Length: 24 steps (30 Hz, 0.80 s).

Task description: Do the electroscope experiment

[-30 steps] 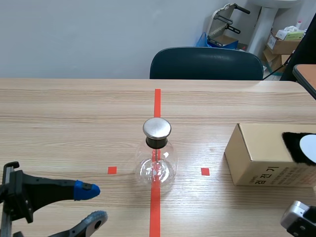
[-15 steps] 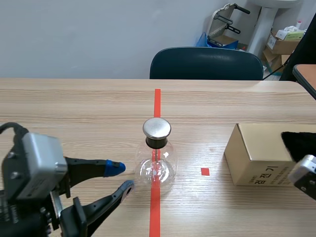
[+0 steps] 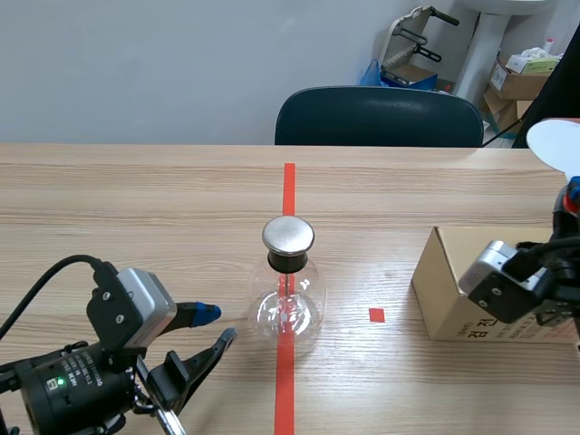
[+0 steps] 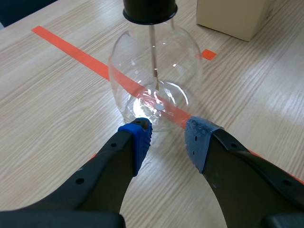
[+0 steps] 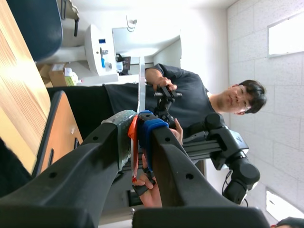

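The electroscope, a clear glass flask (image 3: 288, 306) with a round metal cap (image 3: 288, 235), stands on the centre tape line. My left gripper (image 3: 216, 324) is open just left of the flask near the table; in the left wrist view the flask (image 4: 156, 71) is right ahead of the gripper (image 4: 167, 140), its blue pads close to the glass base. My right gripper (image 3: 572, 194) is raised above the cardboard box (image 3: 453, 281), shut on a thin white disc (image 3: 555, 145). The right wrist view shows the gripper (image 5: 137, 128) clamping the disc (image 5: 141, 85) by an orange part.
The cardboard box (image 4: 237, 16) lies right of the flask. A dark chair (image 3: 379, 118) stands behind the table's far edge. A person (image 5: 190, 99) shows in the right wrist view, off the table. Bare wood lies left of and beyond the flask.
My left gripper has come forward and lower, up to the flask's left side. My right gripper has risen from the box with the white disc that lay on it.
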{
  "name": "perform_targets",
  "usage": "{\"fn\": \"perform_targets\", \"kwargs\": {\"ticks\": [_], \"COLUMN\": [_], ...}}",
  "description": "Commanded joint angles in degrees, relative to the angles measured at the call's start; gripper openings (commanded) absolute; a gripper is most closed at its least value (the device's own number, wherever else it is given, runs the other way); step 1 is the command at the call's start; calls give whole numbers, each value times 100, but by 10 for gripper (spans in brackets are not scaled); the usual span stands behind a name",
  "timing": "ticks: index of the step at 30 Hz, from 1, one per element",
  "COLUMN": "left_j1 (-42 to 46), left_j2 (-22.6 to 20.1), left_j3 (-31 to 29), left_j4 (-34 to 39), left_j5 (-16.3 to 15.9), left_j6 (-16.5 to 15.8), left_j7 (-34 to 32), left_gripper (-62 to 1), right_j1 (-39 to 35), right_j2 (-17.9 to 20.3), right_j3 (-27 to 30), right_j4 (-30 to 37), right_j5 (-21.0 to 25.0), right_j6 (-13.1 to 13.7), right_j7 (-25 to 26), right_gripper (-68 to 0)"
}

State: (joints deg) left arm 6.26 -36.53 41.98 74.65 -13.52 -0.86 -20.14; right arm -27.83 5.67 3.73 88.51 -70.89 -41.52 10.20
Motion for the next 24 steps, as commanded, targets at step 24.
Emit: {"fn": "perform_targets", "kwargs": {"ticks": [24], "left_j1": [-931], "left_j2": [400], "left_j3": [55], "left_j4": [-1005], "left_j5": [-81], "left_j6": [-153], "left_j7": [-59], "left_gripper": [-434], "right_j1": [420], "right_j2": [369], "right_j3": [-2100], "right_j4": [7], "right_j5": [-1281], "right_j6": [111], "right_j7": [-1943], "right_gripper": [-665]}}
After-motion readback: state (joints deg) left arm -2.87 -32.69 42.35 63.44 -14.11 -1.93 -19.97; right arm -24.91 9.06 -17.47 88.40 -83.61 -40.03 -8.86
